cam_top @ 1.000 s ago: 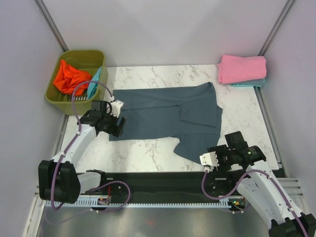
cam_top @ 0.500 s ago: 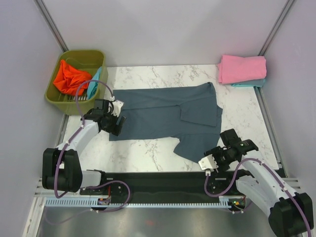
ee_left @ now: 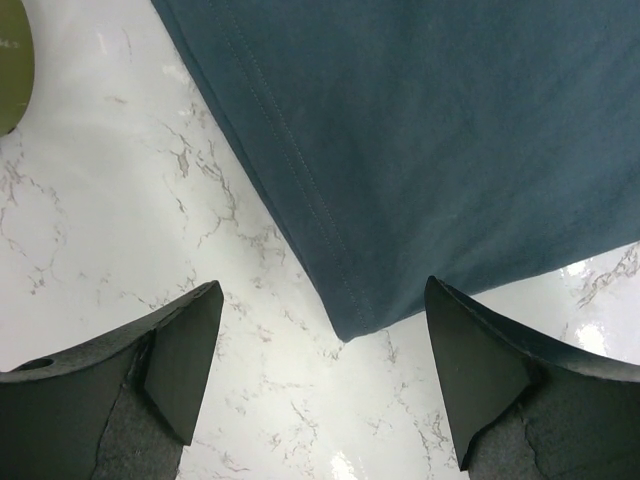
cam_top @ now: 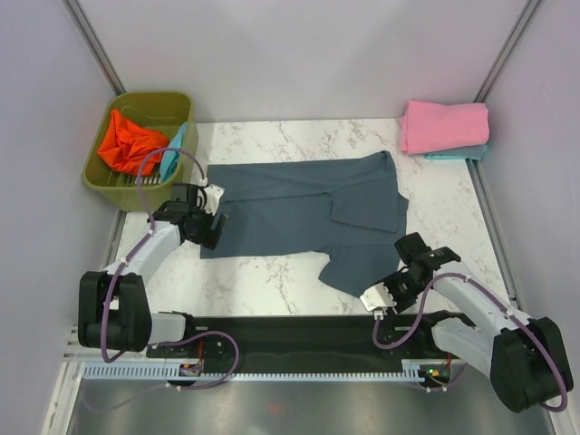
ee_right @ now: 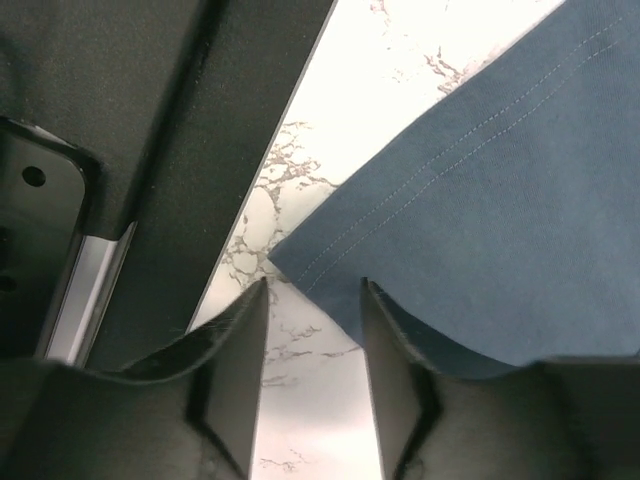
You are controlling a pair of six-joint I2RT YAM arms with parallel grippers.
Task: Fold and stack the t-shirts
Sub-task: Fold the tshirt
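A large slate blue-grey t-shirt [cam_top: 299, 208] lies spread on the marble table, its right side partly folded over. My left gripper [cam_top: 208, 237] is open above the shirt's near left corner [ee_left: 350, 325], which lies between the fingertips [ee_left: 190, 330] with nothing gripped. My right gripper [cam_top: 394, 279] is closing at the near right corner [ee_right: 300, 260], which lies just beyond its fingertips [ee_right: 250, 300]. A folded pink t-shirt [cam_top: 444, 125] rests on a folded teal one [cam_top: 458, 154] at the back right. An orange-red t-shirt [cam_top: 127, 143] and a teal one [cam_top: 172, 149] lie in the bin.
The olive-green plastic bin [cam_top: 154, 98] stands at the back left, its edge showing in the left wrist view [ee_left: 12, 70]. A black rail [cam_top: 290, 328] runs along the table's near edge, close beside my right gripper [ee_right: 180, 120]. Grey walls enclose the table.
My right gripper has moved left and down toward the shirt's near right corner. My left gripper has shifted only slightly at the near left corner. The shirts have not moved.
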